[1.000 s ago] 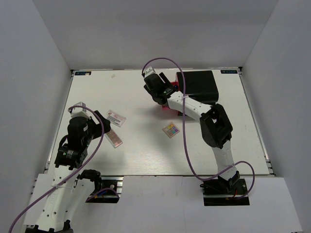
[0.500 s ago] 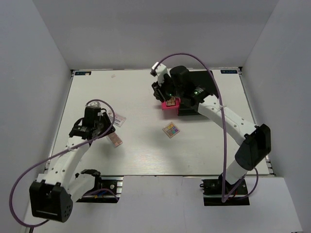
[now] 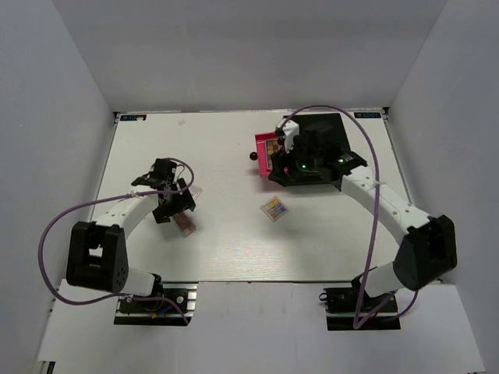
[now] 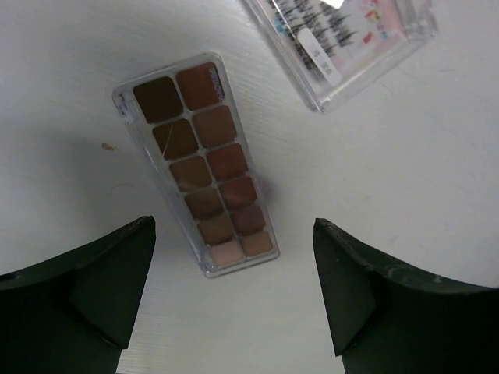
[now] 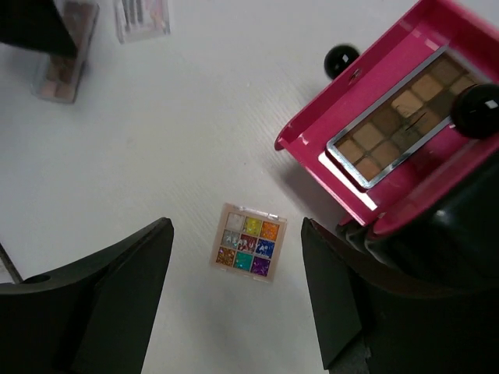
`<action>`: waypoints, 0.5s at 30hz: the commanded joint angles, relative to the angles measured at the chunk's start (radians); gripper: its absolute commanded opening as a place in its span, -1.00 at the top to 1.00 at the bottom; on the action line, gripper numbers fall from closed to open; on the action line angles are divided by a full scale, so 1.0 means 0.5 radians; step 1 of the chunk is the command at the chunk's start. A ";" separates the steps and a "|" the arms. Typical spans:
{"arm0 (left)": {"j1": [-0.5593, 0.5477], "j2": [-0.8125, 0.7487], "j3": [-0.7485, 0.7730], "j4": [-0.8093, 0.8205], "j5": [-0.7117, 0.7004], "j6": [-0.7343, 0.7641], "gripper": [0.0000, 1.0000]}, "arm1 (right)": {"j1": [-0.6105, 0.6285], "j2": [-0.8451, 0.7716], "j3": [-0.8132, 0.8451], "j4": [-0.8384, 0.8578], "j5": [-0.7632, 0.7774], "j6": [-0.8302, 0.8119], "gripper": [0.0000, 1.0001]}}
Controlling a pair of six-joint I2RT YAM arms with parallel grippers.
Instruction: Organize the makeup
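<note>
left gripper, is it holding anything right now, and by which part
Nothing is held: the left gripper is open above the brown eyeshadow palette, which lies flat on the table, untouched.

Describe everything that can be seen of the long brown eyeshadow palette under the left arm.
The long brown eyeshadow palette is a narrow rectangle in a clear plastic case. It holds twelve square pans in two rows of six, from dark brown at one end to pale beige at the other. It lies flat and slanted on the white table, below the open left claw, which does not touch it. A clear lash box lies near, apart from it.
</note>
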 commanded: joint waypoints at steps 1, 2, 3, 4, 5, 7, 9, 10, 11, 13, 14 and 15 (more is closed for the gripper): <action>-0.010 0.125 0.096 0.010 -0.095 -0.014 -0.83 | -0.073 -0.221 0.007 0.120 -0.189 0.067 -0.46; -0.010 0.144 0.103 0.013 -0.117 -0.014 -0.83 | -0.095 -0.246 -0.006 0.126 -0.217 0.073 -0.46; -0.010 0.171 0.106 0.010 -0.150 -0.014 -0.84 | -0.116 -0.265 -0.012 0.132 -0.257 0.088 -0.46; -0.010 0.208 0.112 0.007 -0.166 -0.011 -0.84 | -0.141 -0.298 -0.024 0.136 -0.272 0.094 -0.45; -0.010 0.226 0.118 0.004 -0.175 -0.008 -0.84 | -0.144 -0.320 -0.027 0.142 -0.288 0.097 -0.46; -0.010 0.266 0.121 0.001 -0.197 -0.005 -0.84 | -0.184 -0.356 -0.033 0.157 -0.318 0.119 -0.47; -0.010 0.288 0.118 0.010 -0.206 -0.005 -0.84 | -0.199 -0.369 -0.040 0.160 -0.346 0.128 -0.46; -0.010 0.297 0.118 0.016 -0.206 -0.008 -0.83 | -0.224 -0.378 -0.049 0.169 -0.358 0.137 -0.47; -0.010 0.325 0.118 0.019 -0.206 -0.008 -0.83 | -0.227 -0.378 -0.052 0.172 -0.367 0.143 -0.46; -0.028 0.355 0.121 0.016 -0.212 -0.005 -0.81 | -0.258 -0.387 -0.061 0.179 -0.398 0.156 -0.47; -0.028 0.380 0.124 0.016 -0.212 -0.005 -0.80 | -0.270 -0.394 -0.064 0.182 -0.416 0.162 -0.46; -0.028 0.392 0.127 0.013 -0.209 -0.005 -0.79 | -0.276 -0.397 -0.064 0.185 -0.423 0.168 -0.46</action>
